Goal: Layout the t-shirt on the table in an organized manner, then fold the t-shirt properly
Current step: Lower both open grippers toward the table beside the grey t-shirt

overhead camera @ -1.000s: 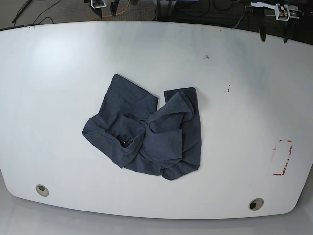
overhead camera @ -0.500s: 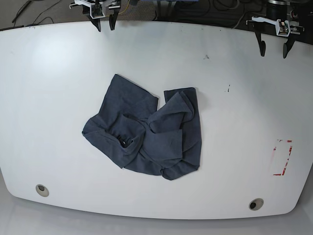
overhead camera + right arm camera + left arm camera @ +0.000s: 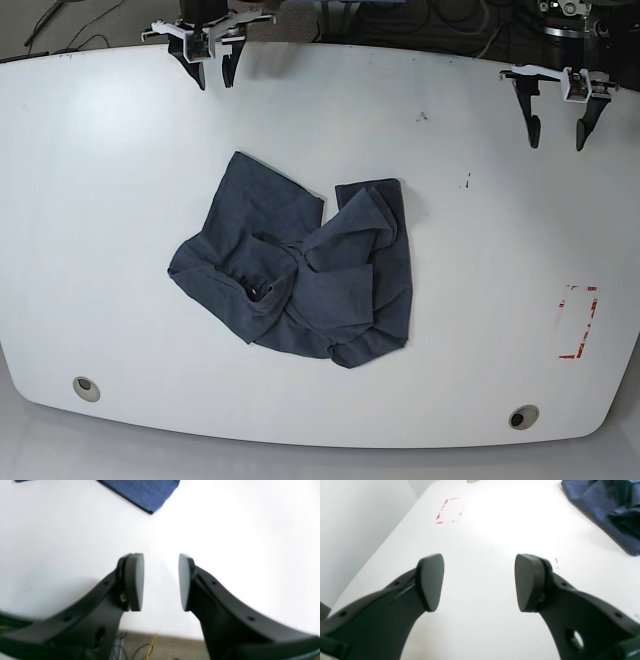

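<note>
The dark navy-grey t-shirt [image 3: 300, 265] lies crumpled in a heap at the middle of the white table [image 3: 100, 180], no lettering showing. Part of it shows in the left wrist view [image 3: 605, 507] and a corner in the right wrist view [image 3: 145, 492]. My left gripper [image 3: 556, 134] hovers over the far right of the table, open, its pads [image 3: 431, 581] wide apart with nothing between them. My right gripper [image 3: 215, 78] hangs over the far left edge, open with a narrower gap and empty [image 3: 161, 581]. Both are well away from the shirt.
A red tape rectangle [image 3: 578, 322] marks the table near its right edge, also in the left wrist view [image 3: 448, 510]. Two round grommet holes [image 3: 86, 388] [image 3: 522, 417] sit near the front edge. Cables [image 3: 152, 645] lie on the floor beyond the far edge.
Both arms have come forward from beyond the far edge to over the table. The t-shirt has not moved.
</note>
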You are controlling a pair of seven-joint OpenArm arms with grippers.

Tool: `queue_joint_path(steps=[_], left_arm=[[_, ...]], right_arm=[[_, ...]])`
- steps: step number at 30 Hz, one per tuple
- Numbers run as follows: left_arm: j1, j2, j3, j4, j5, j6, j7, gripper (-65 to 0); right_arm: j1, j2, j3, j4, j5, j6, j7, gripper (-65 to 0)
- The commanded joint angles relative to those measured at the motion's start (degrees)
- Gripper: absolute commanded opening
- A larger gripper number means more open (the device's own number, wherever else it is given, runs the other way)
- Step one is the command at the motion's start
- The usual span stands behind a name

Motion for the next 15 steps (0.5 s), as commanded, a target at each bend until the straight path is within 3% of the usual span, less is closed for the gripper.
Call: queue_joint_path(steps=[1, 15], left_arm=[[-0.2, -1.64, 1.27, 0.59, -0.49, -0.1, -1.45, -23.5], [-6.27, -2.43, 6.29, -0.29, -0.49, -0.1, 0.39, -23.5]], right_arm=[[1.14, -0.09, 0.28, 1.1, 0.23, -0.07, 0.54, -42.8], [11.16, -0.09, 0.28, 1.02, 2.69, 0.01, -6.76, -42.7]])
